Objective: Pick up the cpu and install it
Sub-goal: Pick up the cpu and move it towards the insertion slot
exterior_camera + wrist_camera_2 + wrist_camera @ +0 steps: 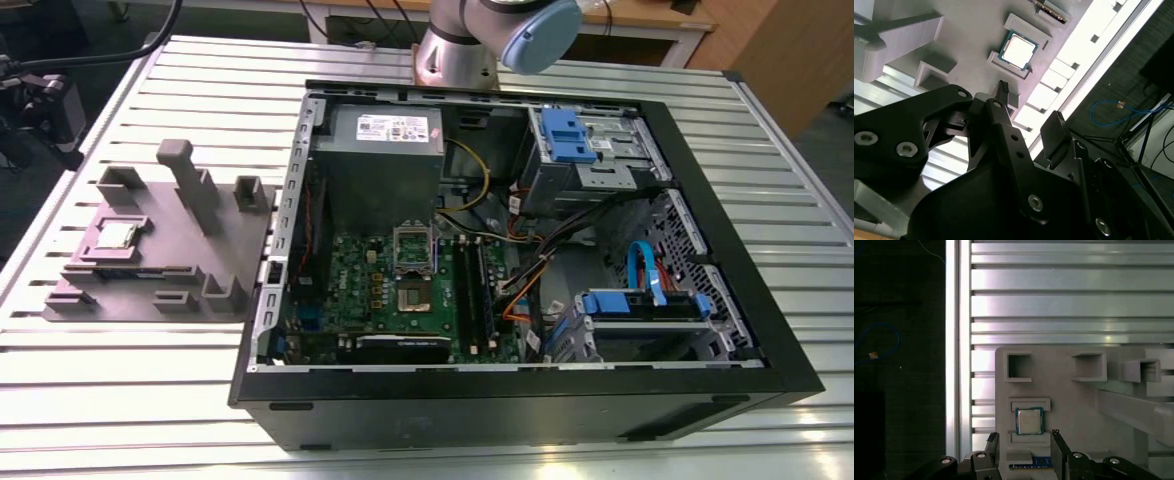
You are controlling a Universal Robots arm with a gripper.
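Slatted table (134,400) carries an open PC case (534,405) and, on the exterior view's left of it, a grey fixture (174,255). Gripper (1024,436) hangs over the fixture, jaws part open, nothing held; cpu (1029,420) lies flat in its fixture pocket, near the fingertips, untouched. Judgement: pick-up needs jaws centred on the chip, square to its edges, closing lightly on the sides.

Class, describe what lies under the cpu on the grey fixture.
The cpu rests on the grey fixture, seated between raised ledges. The surface directly beneath is covered by the chip.
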